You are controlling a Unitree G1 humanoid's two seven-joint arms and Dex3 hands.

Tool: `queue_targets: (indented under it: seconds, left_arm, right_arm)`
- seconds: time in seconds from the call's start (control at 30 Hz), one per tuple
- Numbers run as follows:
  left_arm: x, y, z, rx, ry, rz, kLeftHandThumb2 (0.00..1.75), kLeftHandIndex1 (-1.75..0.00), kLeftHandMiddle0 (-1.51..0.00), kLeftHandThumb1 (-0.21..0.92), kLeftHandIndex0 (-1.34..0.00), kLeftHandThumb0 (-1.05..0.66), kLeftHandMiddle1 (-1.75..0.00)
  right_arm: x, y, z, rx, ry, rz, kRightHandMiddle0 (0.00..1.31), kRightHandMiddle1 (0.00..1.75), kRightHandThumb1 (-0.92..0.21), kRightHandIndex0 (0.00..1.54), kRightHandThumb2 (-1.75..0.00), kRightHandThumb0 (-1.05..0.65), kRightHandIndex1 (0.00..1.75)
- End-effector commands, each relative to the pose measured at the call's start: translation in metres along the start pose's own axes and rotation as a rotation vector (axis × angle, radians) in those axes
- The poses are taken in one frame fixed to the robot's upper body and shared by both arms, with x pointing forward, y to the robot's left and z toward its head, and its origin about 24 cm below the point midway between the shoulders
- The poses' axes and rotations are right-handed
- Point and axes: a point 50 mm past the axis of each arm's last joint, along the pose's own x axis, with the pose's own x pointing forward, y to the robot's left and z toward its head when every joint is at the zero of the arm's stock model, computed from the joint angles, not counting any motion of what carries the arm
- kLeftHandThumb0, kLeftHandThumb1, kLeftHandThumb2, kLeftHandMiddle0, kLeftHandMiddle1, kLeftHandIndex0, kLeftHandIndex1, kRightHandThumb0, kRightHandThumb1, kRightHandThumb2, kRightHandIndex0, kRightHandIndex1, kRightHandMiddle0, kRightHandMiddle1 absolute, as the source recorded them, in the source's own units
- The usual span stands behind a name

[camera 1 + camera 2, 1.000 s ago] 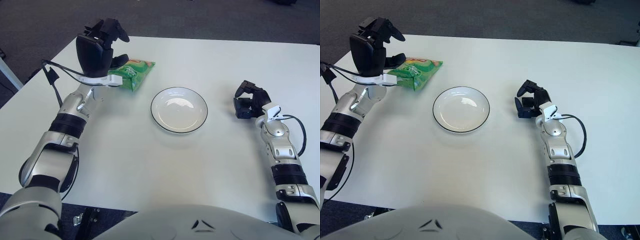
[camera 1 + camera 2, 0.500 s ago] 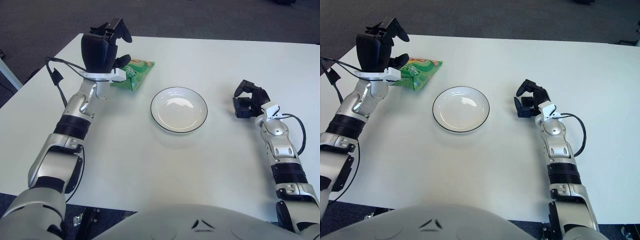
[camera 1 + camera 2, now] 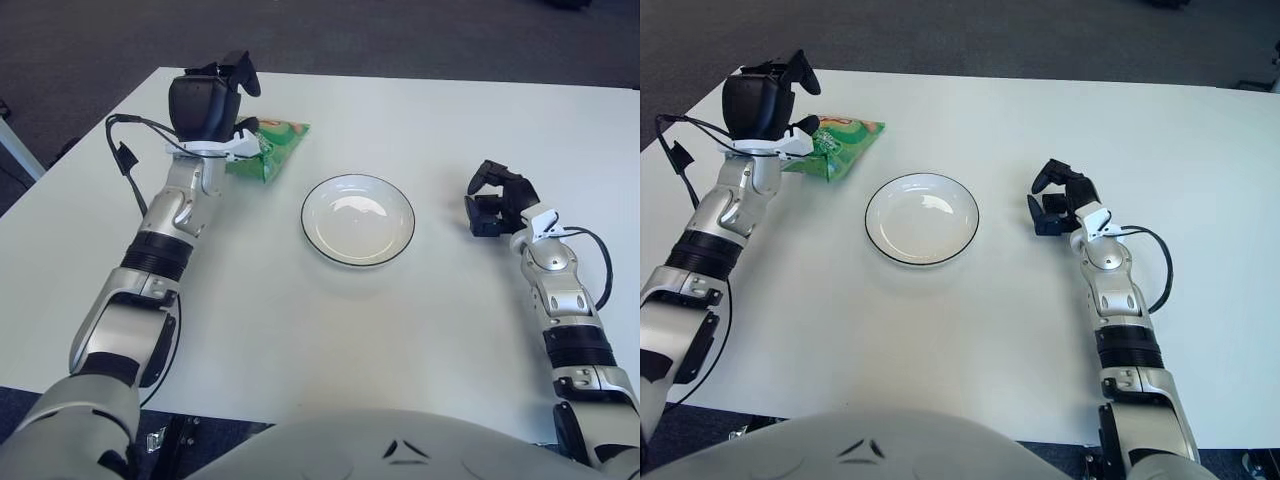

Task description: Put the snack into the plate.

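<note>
A green snack bag [image 3: 274,148] lies flat on the white table at the far left, left of the plate. The white plate [image 3: 358,218] with a dark rim sits empty in the middle. My left hand [image 3: 212,98] hovers over the left end of the bag, fingers curled, and hides that end; I cannot tell whether it touches the bag. My right hand [image 3: 497,198] rests on the table right of the plate, fingers curled, holding nothing.
The table's far edge [image 3: 420,80] runs close behind the bag, with dark floor beyond. A black cable [image 3: 130,150] hangs along my left forearm.
My left hand has moved forward and right and tipped up over the bag's left end. The bag, the plate and my right hand have stayed in place.
</note>
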Motion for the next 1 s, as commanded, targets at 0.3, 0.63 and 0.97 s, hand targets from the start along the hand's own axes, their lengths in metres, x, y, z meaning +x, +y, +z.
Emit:
queue_targets:
  seconds: [0.3, 0.63, 0.97]
  left_arm:
    - [0.018, -0.004, 0.010, 0.083, 0.061, -0.077, 0.85, -1.74, -0.51, 0.67, -0.33, -0.30, -1.44]
    - [0.029, -0.016, 0.005, 0.158, 0.048, -0.198, 0.81, -1.23, -0.19, 0.91, -0.03, -0.91, -0.85]
    - [0.041, -0.035, 0.020, 0.212, 0.148, -0.319, 0.99, -0.90, -0.07, 0.92, 0.00, -1.04, -0.38]
  right_arm:
    - [-0.028, 0.022, -0.055, -0.025, 0.265, 0.082, 0.63, 1.75, -0.30, 1.28, -1.34, -0.49, 1.75]
    - [-0.027, 0.022, -0.055, -0.040, 0.268, 0.083, 0.63, 1.75, -0.30, 1.29, -1.34, -0.49, 1.75]
    - [-0.028, 0.022, -0.056, -0.026, 0.267, 0.095, 0.63, 1.75, -0.30, 1.29, -1.34, -0.49, 1.75]
